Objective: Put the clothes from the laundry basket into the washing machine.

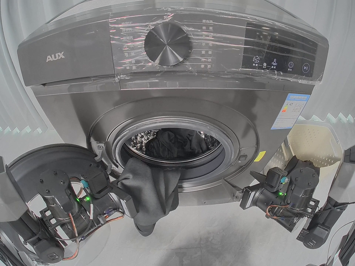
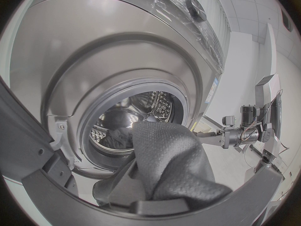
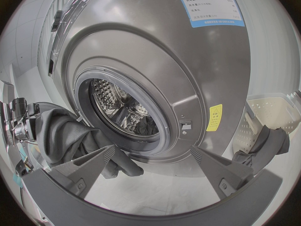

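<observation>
Grey garment (image 1: pixel 151 185) sits bunched in the clenched jaws of the left gripper (image 1: pixel 127 201), low at the left of the washing machine (image 1: pixel 207 104) mouth. Its upper fold lies across the door seal (image 3: pixel 165 123), touching it, while the rest hangs outside the machine toward the floor (image 1: pixel 229 233).

The right gripper (image 3: pixel 151 148) is held low in front of the machine's right side, jaws spread wide with nothing between them. Just beside that arm stands the laundry basket (image 1: pixel 314 141), and a dark piece of clothing (image 3: pixel 266 142) is slumped over its rim. Another dark garment (image 1: pixel 173 143) lies heaped inside the drum (image 1: pixel 138 139). The round door (image 1: pixel 44 159) stands swung open behind the left arm.

The held cloth looks like a pebbled knit: soft, limp and light, with no stiffness to carry its own shape. It should fold wherever it is pushed and is likely to drag on the rubber rather than slide. The grip appears to be on one bunched edge, so much of the weight hangs free below the opening. A hold nearer the middle of the bundle, or a second pinch on the hanging tail, would probably get it over the lip in one go. The basket piece seems just as floppy, and the fold at the rim looks the easiest place to take it.
</observation>
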Controlling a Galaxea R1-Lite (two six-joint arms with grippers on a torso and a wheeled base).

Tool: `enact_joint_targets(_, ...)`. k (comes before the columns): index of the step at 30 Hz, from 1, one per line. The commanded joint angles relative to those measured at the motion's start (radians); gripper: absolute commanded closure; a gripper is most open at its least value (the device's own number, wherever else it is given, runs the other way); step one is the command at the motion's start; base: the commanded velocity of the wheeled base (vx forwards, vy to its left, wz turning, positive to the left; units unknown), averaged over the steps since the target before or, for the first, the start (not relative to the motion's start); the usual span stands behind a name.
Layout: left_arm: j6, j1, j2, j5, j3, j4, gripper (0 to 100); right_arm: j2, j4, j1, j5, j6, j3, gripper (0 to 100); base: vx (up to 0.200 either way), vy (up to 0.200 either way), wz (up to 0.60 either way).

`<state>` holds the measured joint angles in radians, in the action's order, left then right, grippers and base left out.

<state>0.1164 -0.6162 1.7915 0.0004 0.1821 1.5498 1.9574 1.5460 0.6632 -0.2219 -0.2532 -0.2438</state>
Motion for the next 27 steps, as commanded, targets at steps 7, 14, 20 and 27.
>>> enact_joint_targets(7, 0.008, -0.059, 0.161, -0.025, 0.109, 0.001, 100, -0.006, 0.0, 0.009, 0.001, 0.0, 0.005, 0, 0.0, 0.0, 0.0)
enact_joint_targets(14, 0.019, -0.06, 0.276, -0.031, 0.237, 0.001, 100, -0.008, 0.0, 0.042, -0.001, 0.0, 0.006, 0, 0.0, 0.0, 0.0)
enact_joint_targets(20, 0.028, -0.06, 0.353, -0.03, 0.35, 0.001, 100, -0.008, 0.0, 0.049, -0.002, 0.0, 0.008, 0, 0.0, 0.0, 0.0)
enact_joint_targets(27, 0.098, -0.053, 0.468, -0.023, 0.511, 0.001, 100, -0.008, 0.0, 0.055, -0.011, 0.0, 0.005, 0, 0.0, 0.0, 0.0)
